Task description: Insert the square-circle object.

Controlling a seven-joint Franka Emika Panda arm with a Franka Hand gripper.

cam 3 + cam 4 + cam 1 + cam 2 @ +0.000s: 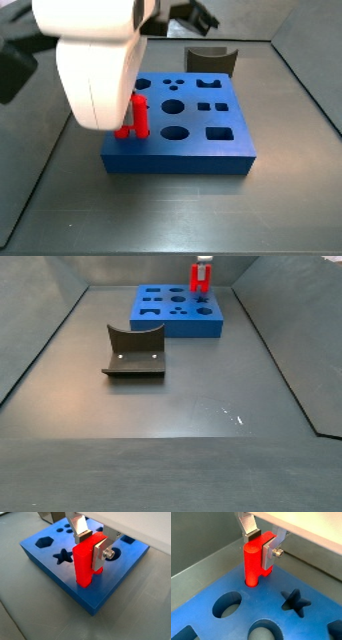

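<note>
The square-circle object (84,562) is a bright red, tall piece with two prongs. My gripper (91,546) is shut on its upper part and holds it upright, with silver fingers (99,555) on either side. Both wrist views show this grip, my gripper (261,543) around the red piece (252,562). The piece's lower end meets the top face of the blue block (47,559) near one edge. I cannot tell how deep it sits. In the side views the red piece (135,118) (201,276) stands at an edge of the blue block (181,140) (181,318).
The blue block has several shaped holes, among them a star (294,601) and a round hole (228,604). A dark grey curved block (134,354) (210,58) stands on the grey floor apart from the blue block. Grey walls enclose the floor.
</note>
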